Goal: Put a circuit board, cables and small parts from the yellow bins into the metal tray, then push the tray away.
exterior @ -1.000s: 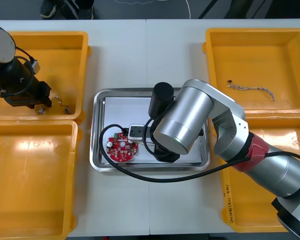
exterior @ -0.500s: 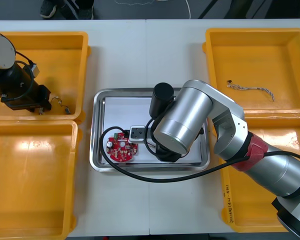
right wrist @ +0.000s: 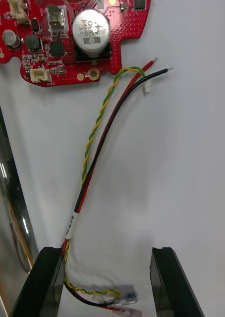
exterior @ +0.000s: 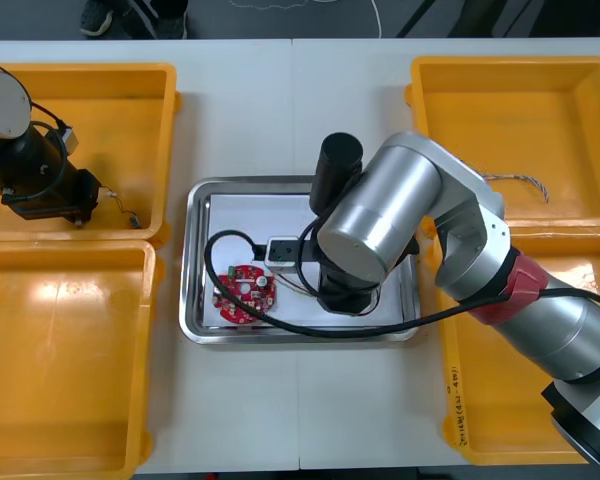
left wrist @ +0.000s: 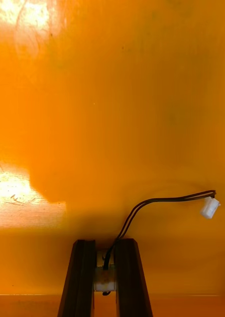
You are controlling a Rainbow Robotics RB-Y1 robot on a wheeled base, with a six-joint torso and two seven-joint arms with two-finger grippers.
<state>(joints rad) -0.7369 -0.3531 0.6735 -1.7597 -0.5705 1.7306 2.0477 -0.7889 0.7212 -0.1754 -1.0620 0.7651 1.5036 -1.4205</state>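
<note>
Yellow bin, far left (exterior: 130, 72): the left tool (left wrist: 105, 246) is down inside it, pinched narrow on the white plug of a thin black cable (left wrist: 162, 200). The cable's other plug trails free ahead of the fingers, and I cannot tell whether it touches the bin floor.
Left arm, change: hardly any over the last second. It has just closed its fingers on the plug. To my eye the lift out has not begun.
Metal tray (exterior: 193, 300): sits on the counter (exterior: 280, 100) between the bins, white inside.
Circuit board (right wrist: 68, 39): round and red, lying in the tray's left half.
Red and yellow cable (right wrist: 100, 129): flat on the tray's white floor, its bare ends just beside the board and its plug end between the right tool's fingers.
Right tool (right wrist: 107, 253): low over the tray, fingers wide, gripping nothing.
Right arm, change: a second ago it hung nearer the tray's near rim; it has since swung toward the far rim.
Meaning: I take that cable as delivered, so the board and one cable are in. The black cable looks next, with the rest of the load and the push yet to come.
Yellow bin, far right (exterior: 420, 70): a twisted blue and white cable (exterior: 525, 182) waits on its floor, partly behind the right arm.
</note>
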